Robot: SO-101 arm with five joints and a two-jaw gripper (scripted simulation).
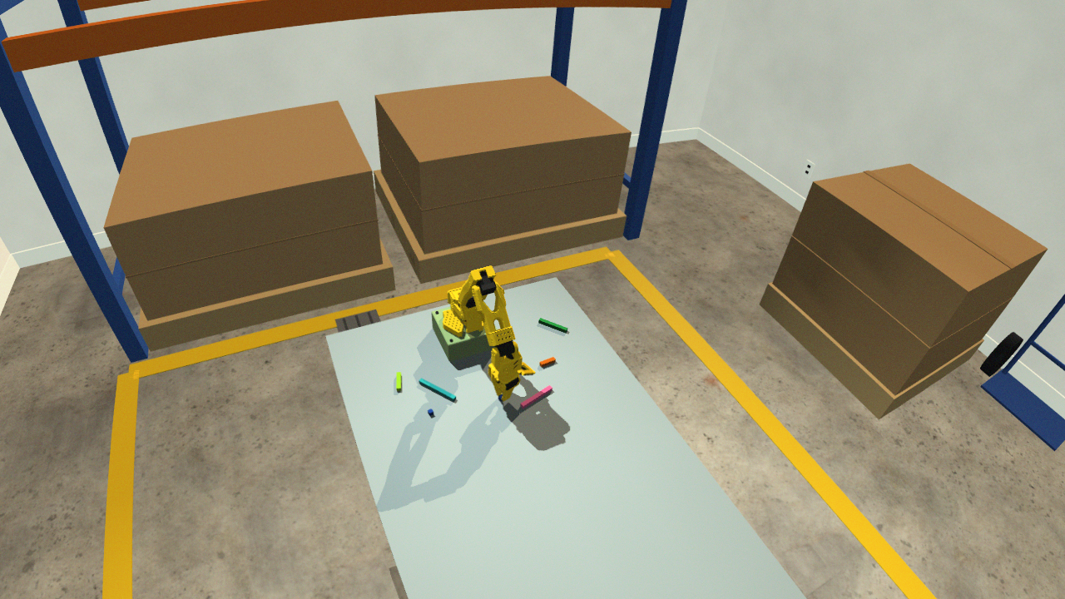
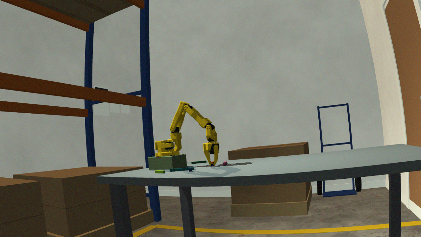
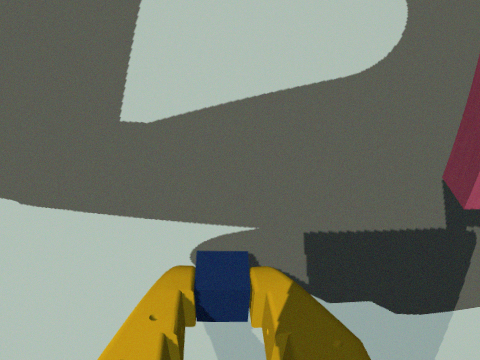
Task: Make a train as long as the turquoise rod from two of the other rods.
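My gripper point(image 3: 223, 287) is shut on a small blue rod point(image 3: 223, 286) and holds it low over the table, just beside the near end of the pink rod point(image 1: 536, 396). The pink rod lies flat and shows at the right edge of the wrist view point(image 3: 467, 167). In the exterior view my gripper point(image 2: 212, 163) points down at the table, next to the pink rod point(image 2: 224, 162).
A second blue rod point(image 1: 430, 412) lies near the turquoise rod. A lime rod point(image 1: 398, 381) lies further left. An orange rod point(image 1: 547, 361) and a green rod point(image 1: 553, 325) lie right of the arm base point(image 1: 455, 339).
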